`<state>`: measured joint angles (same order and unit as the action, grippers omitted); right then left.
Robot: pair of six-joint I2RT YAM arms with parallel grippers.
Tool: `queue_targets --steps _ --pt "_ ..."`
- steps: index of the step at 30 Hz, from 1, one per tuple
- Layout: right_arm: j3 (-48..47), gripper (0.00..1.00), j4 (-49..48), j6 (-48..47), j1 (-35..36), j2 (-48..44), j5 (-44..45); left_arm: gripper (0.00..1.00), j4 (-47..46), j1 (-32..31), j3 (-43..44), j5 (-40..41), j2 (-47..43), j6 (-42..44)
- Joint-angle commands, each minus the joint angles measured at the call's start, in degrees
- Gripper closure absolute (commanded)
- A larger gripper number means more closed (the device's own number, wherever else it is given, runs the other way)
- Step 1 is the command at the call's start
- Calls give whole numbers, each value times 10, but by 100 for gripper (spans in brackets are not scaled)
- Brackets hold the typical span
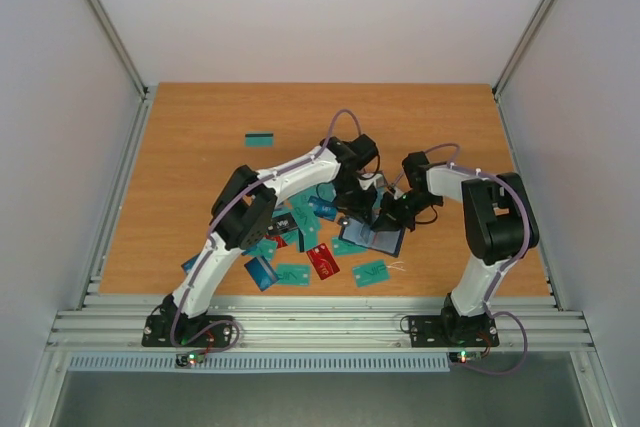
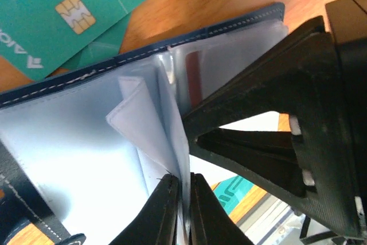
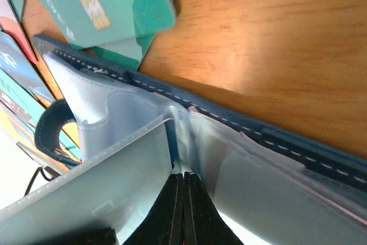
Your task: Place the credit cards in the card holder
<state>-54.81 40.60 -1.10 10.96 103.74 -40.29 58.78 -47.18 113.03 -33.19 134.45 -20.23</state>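
Holder (image 1: 380, 238) lies open right of centre, toward the worktop's (image 1: 200, 117) near edge; left hand (image 2: 183, 181) pinches a clear sleeve (image 2: 176, 130), right hand (image 3: 183, 190) is pressed together beside it; best to keep the pocket mouth taut and feed cards (image 1: 322, 261) edge-on.

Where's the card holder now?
Top view: the card holder lies open right of centre, beside the credit cards, left gripper pinching a sleeve, right gripper closed beside it.

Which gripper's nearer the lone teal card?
Left. The left gripper pinches the card holder and the right gripper is closed beside it, both rightward of the lone teal card, the right one farther right.
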Motion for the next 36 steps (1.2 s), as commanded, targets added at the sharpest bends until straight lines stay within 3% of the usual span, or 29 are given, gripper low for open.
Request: queue_targets --steps 1,19,26,33,36 --pt "-17 98 15 -5 6 -25 15 93 15 -20 41 47 24 19" --pt "-11 95 171 -17 -36 -220 116 91 158 -65 210 225 96 -1" --pt "0 95 219 1 -46 -307 150 89 186 -93 259 305 121 -52" --pt "-16 95 256 10 -47 -354 138 86 175 -114 279 310 123 -109" --pt "-25 95 265 10 -47 -378 130 79 160 -123 280 290 126 -134"
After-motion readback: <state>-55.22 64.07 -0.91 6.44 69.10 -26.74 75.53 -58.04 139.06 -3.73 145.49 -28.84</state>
